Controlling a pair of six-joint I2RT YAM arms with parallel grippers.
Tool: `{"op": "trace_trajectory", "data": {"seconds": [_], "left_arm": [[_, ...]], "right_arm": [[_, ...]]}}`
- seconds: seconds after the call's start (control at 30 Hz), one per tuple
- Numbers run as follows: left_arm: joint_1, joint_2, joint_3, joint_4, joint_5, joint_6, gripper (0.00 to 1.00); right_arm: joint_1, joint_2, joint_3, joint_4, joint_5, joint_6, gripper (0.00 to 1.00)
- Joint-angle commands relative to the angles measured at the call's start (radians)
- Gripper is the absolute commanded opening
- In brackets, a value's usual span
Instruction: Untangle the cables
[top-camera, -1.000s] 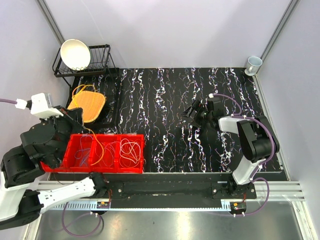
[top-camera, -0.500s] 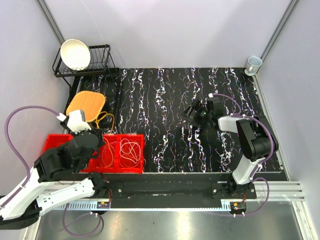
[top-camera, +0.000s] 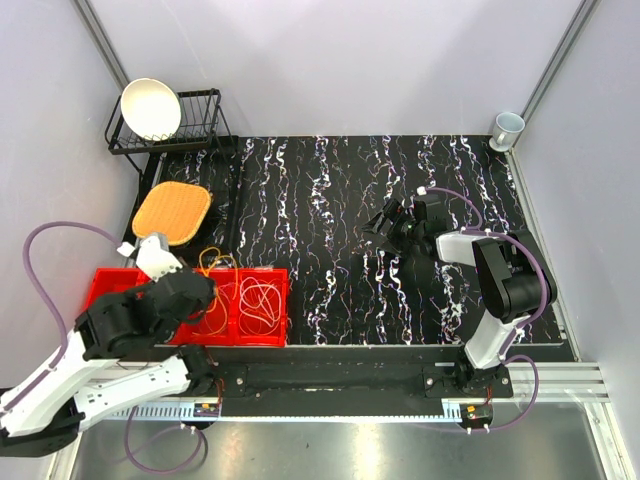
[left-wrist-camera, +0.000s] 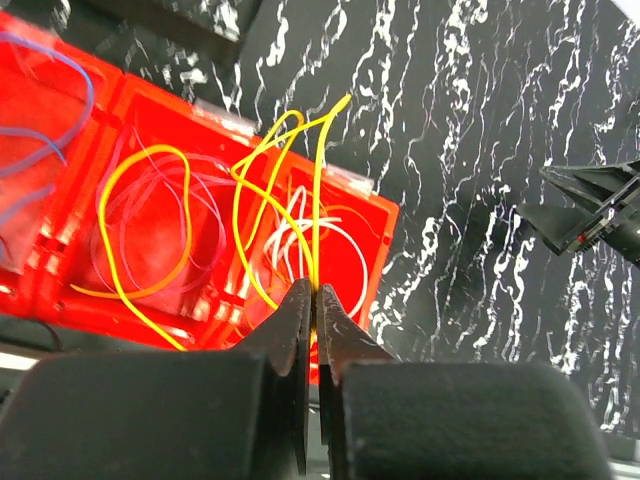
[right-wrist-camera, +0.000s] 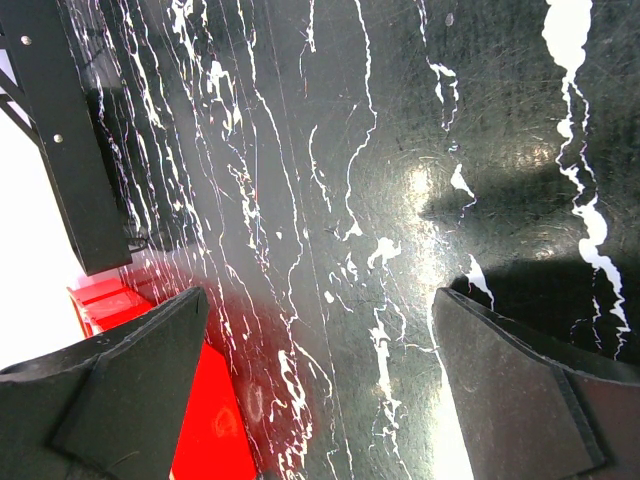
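My left gripper (top-camera: 203, 287) (left-wrist-camera: 314, 292) is shut on a yellow cable (left-wrist-camera: 318, 180) and holds it over the red tray (top-camera: 283, 305). The cable's loops (top-camera: 214, 264) rise above the tray's far rim. In the left wrist view the tray (left-wrist-camera: 385, 215) holds a blue cable (left-wrist-camera: 70, 60) in its left compartment. An orange-yellow loop (left-wrist-camera: 185, 215) and a purple cable (left-wrist-camera: 112, 205) lie in the middle one. A whitish-pink cable (left-wrist-camera: 350, 235) lies in the right one (top-camera: 260, 300). My right gripper (top-camera: 385, 228) (right-wrist-camera: 320, 300) is open and empty, low over the black mat.
A black dish rack (top-camera: 205, 125) with a white bowl (top-camera: 150, 108) stands at the far left. An orange woven pad (top-camera: 172, 212) lies in front of it. A cup (top-camera: 507, 128) stands at the far right corner. The right gripper shows in the left wrist view (left-wrist-camera: 590, 205).
My left arm has swung from the far left over the tray, bringing the yellow cable from the woven pad down to the tray. The right arm has not moved.
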Motion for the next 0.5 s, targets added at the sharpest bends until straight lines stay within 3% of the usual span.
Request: {"op": "trace_trajectory", "data": {"seconds": [0.0,0.3,0.47], "left_arm": [[0.000,0.036,-0.022,-0.192,0.062,-0.110,0.00],[0.037,0.142,-0.055,-0.192,-0.026,-0.095,0.03],[0.213,0.197,-0.093,-0.172,0.029,0.030,0.08]], "right_arm": [[-0.006,0.006,0.032,0.027,-0.030,0.006,1.00],[-0.006,0.010,0.034,0.028,-0.039,0.008,1.00],[-0.006,0.016,0.037,0.025,-0.044,0.008,1.00]]}}
